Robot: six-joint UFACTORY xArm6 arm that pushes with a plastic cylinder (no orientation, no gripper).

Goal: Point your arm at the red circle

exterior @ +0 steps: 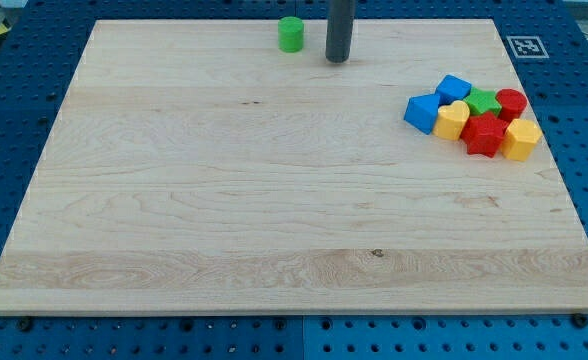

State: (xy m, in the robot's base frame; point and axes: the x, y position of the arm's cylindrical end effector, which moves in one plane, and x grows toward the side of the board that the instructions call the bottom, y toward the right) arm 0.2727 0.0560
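Observation:
The red circle (512, 102) is a red round block at the view's right, on the far right side of a tight cluster. The cluster also holds a blue cube (454, 88), a blue triangular block (423, 113), a yellow heart (452, 120), a green star (484, 101), a red star (485, 134) and a yellow hexagonal block (521, 140). My tip (337, 59) stands near the view's top centre, far left of the cluster. A green cylinder (291, 34) sits just left of my tip, apart from it.
The blocks lie on a light wooden board (274, 200) set on a blue perforated table. A small black-and-white marker tag (525, 46) sits at the board's top right corner.

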